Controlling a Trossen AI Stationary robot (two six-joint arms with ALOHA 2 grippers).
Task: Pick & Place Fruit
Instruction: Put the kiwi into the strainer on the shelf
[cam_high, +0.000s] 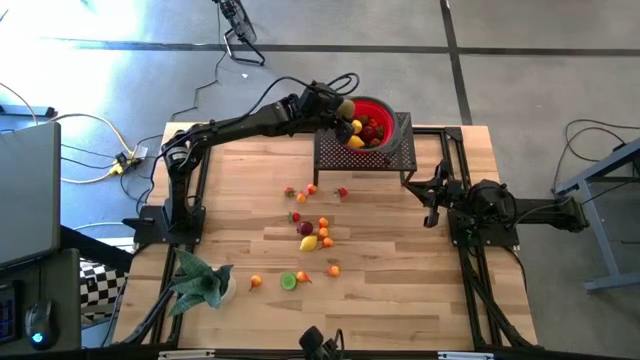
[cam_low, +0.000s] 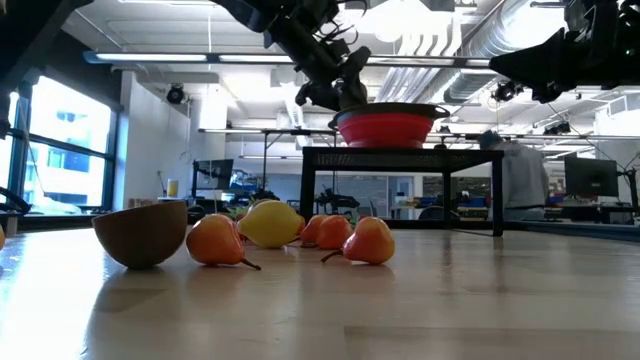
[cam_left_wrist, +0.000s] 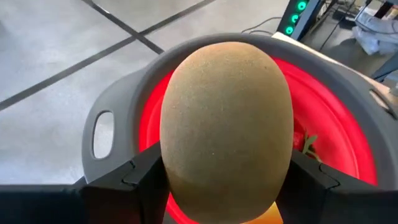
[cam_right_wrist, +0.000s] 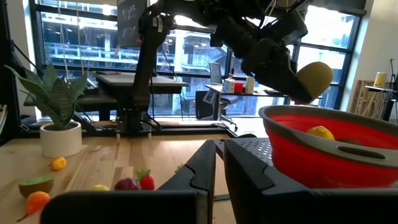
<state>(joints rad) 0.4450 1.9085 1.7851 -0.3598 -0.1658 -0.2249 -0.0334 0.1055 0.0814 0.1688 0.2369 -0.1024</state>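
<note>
Kiwi: clamped between the left gripper jaws, above the bowl.
Handling: looks light, stiff, rounded; it may slip, so hold across its widest middle.
Right gripper: clenched, empty, well apart.

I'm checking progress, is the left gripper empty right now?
No, the left gripper is shut on a brown kiwi, holding it above the red bowl.
</note>
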